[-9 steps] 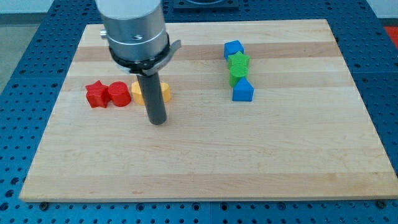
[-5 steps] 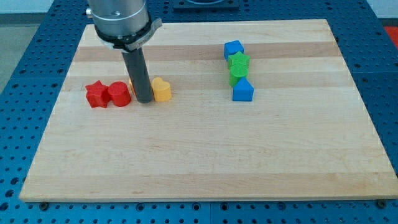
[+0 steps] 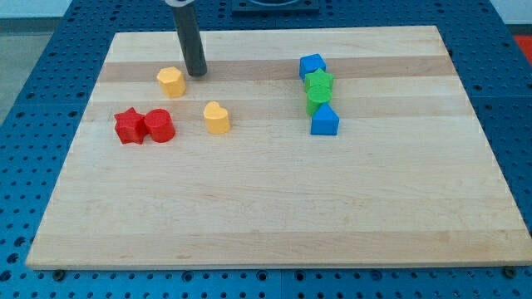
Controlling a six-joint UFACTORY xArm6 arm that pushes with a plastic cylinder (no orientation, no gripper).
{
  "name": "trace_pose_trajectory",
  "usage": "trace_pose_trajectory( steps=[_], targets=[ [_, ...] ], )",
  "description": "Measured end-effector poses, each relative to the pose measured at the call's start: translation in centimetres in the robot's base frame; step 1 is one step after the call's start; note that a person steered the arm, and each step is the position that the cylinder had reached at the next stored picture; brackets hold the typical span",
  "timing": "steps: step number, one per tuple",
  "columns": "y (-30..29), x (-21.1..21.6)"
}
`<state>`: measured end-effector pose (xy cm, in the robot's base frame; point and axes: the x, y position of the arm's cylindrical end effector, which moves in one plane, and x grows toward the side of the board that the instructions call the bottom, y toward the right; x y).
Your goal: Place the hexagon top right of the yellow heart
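The hexagon [image 3: 170,81] lay far-left of the heart [image 3: 216,117], apart from it; my tip [image 3: 196,72] stood just right of it, holding nothing; it looked light, stiff, likely slippery; I judged pushing its left face best.

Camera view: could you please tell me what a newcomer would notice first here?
Probably my tip, the tool's dark end, near the board's top left, just right of a yellow hexagon. A yellow heart sits below them, beside two touching red blocks. A column of blue and green blocks stands right of centre.
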<state>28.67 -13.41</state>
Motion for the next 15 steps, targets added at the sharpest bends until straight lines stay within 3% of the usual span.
trace_pose_trajectory(
  steps=[1, 3, 4, 8, 11, 15],
  targets=[
    [-3.0, -0.5],
    [-8.6, 2.7],
    [-8.8, 3.2],
    [-4.6, 4.8],
    [2.2, 4.9],
    [4.6, 6.7]
  ],
)
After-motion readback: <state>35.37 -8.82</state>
